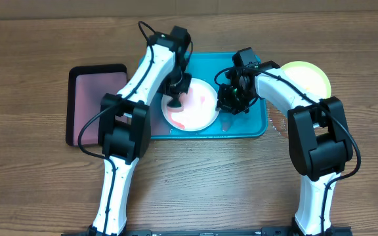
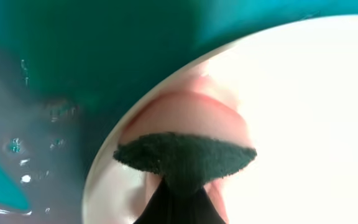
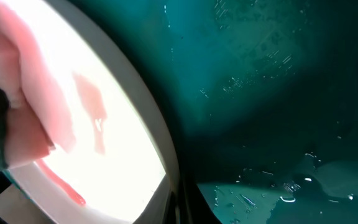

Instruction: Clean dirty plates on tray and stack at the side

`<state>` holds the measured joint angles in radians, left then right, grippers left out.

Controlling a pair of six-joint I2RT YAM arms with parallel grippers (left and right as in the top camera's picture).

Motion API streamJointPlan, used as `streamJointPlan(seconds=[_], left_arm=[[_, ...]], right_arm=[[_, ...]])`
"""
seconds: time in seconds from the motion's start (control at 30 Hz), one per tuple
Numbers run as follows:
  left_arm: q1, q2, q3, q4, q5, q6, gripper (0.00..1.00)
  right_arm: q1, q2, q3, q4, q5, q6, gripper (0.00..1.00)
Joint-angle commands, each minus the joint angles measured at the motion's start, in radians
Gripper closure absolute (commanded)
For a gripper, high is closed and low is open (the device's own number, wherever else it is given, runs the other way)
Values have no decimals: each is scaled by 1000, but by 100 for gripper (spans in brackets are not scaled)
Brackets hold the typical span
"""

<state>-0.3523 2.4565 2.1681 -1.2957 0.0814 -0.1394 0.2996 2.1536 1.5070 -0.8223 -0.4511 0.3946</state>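
Left gripper (image 1: 174,97): jaws closed tight on a dark, fuzzy-edged cleaning pad (image 2: 185,158). The pad is pressed onto the round white plastic plate (image 1: 201,110), left of its centre. In the left wrist view the pad's broad edge sits on its own pink sponge layer, close to the plate's rim.

Right gripper (image 1: 232,103): jaws fully closed, tips down at the white plate's right rim. The right wrist view is dark and blurred at its bottom edge, so I cannot tell whether the rim is pinched or only touched.

Location: the white plate (image 3: 117,124) lies flat near the middle of the large rectangular teal-blue plastic tray (image 1: 253,126), which has rounded corners and a raised rim. Red-orange streaks and a pink wash cover much of the plate's face.

Edges and room:
- The plate's front rim is close to the teal tray's front rim.
- Right of the plate there is a strip of wet tray floor (image 3: 278,93) with droplets, partly taken up by the right gripper.
- The back and left of the tray are crossed by the left arm.
- A round yellow-green plastic plate (image 1: 310,75) lies on the wooden table (image 1: 44,39), just beside the tray's back right corner and partly under the right arm.
- A smaller black tray with pinkish inside (image 1: 90,98) lies on the table, left of the teal tray and near it.
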Motion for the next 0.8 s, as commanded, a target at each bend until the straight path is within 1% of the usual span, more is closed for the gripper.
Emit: streamJointPlan(seconds=[0.0,0.1,0.13,0.27,0.3,0.4,0.5,0.63,0.7,0.73,0.77], left_arm=[[32,19,177,-39,140,46,96],[62,19,271,-68,117,46,96],[71,19,290,-74,117,46,96],[85,19,304,-89,117,46,96],[86,20,301,-92,116,46,96],[84,20,290,-93,68,44,96],[84,20,286,-93,-5,6,96],[84,20,286,-93,-36,1,96],[84,22,286,-92,-51,2,96],[84,22,286,-93,-56,1,96],[84,23,286,-93,-60,1,96]], right_arm=[[0,2,-3,8,60,-10,93],[7,2,-3,18,87,-10,87],[8,2,-3,24,89,-10,84],[16,2,-3,52,92,-5,71],[20,2,-3,60,92,-2,69],[29,2,-3,87,98,-2,69],[42,2,-3,96,130,2,70],[53,2,-3,79,173,2,84],[54,2,-3,71,182,2,93],[53,2,-3,66,185,2,96],[53,2,-3,57,186,2,96]])
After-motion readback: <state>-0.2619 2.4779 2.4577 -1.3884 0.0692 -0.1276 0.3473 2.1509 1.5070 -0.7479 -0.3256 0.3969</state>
